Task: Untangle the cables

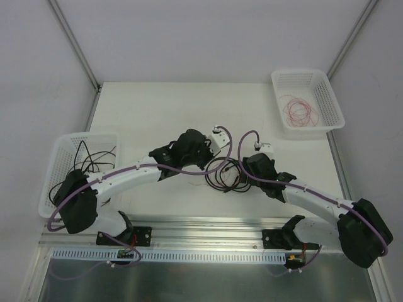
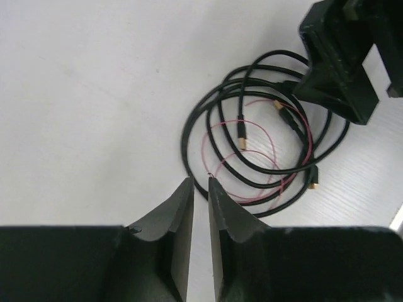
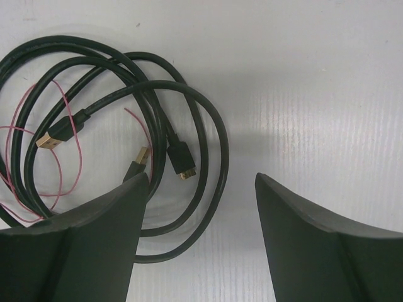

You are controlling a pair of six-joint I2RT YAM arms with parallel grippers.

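1. Overhead, the top view shows the black cables (image 1: 221, 173) coiled on the white counter (image 1: 157, 113), slightly toward 6 o'clock of its middle, between the two arms. The left claw (image 1: 211, 162) reaches the coil from 9 o'clock and the right claw (image 1: 250, 165) from 3 o'clock. I cannot tell either claw's state from here. A white basket (image 1: 63, 143) at 9 o'clock holds more black wires. A second basket (image 1: 332, 104) at 2 o'clock holds thin red wires (image 1: 299, 111).

2. In the left wrist view, the left claw (image 2: 200, 181) has its fingers drawn together, with only a narrow slit between them, at 6 o'clock of the coil. The red wire (image 2: 265, 134) loops inside the black cables (image 2: 187, 135), and one end of it reaches the fingertips. I cannot tell whether it is pinched there. Gold-tipped plugs (image 2: 243, 142) lie inside the loops. The right claw (image 2: 334, 69) sits at 1 o'clock, over the coil's far edge.

3. In the right wrist view, the right claw (image 3: 200, 177) has its fingers wide apart, holding nothing, with loops of black cable on the counter (image 3: 315, 94) between them. The black cables (image 3: 224, 146) lie flat from 9 to 11 o'clock, and their lower loops pass under the left finger. A USB plug (image 3: 49, 137) points toward 8 o'clock. Another plug (image 3: 184, 165) lies just beside that finger's tip. The red wire (image 3: 62, 94) curls at 9 o'clock.
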